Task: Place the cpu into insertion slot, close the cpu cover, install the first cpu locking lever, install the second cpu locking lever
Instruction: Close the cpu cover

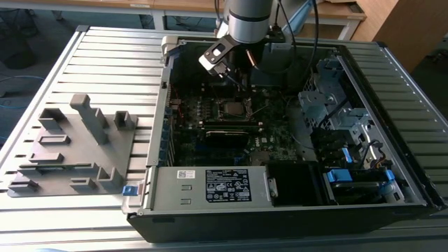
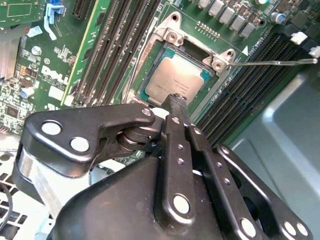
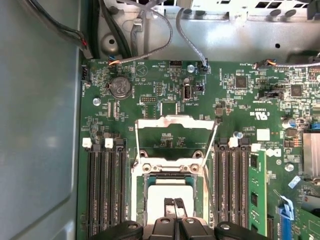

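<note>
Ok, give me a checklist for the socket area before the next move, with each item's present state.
1. cpu lying flat in the insertion slot: ok.
2. cpu cover closed over the cpu: not ok, it is swung open.
3. locking lever latched: not ok, it juts out free.
4. gripper shut: ok.
5. Fingertips lifted off the cpu: cannot tell, they sit over its top.

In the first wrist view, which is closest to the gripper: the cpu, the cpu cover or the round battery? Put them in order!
From the gripper:
1. The cpu, right at its tip.
2. The cpu cover, flipped open just past the cpu.
3. The round battery, farthest, off beyond the cover.
</note>
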Action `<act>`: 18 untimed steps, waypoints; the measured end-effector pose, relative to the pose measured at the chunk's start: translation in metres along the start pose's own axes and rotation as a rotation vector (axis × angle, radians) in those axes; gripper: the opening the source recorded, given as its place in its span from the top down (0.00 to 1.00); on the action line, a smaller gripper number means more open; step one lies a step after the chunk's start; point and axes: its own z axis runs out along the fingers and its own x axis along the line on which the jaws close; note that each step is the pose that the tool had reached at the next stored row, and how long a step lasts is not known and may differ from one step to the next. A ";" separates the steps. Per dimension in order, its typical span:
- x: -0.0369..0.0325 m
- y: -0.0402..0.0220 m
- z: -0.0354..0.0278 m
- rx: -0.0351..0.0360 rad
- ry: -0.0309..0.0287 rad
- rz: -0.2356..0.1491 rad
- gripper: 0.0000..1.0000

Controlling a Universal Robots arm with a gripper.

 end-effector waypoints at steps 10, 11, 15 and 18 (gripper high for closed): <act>-0.0006 0.0008 -0.0177 0.0000 0.0071 -0.001 0.89; -0.0006 0.0008 -0.0184 0.0000 0.0072 -0.001 0.89; -0.0008 0.0010 -0.0230 0.0000 0.0074 -0.001 0.89; -0.0008 0.0011 -0.0248 -0.0001 0.0076 -0.001 0.89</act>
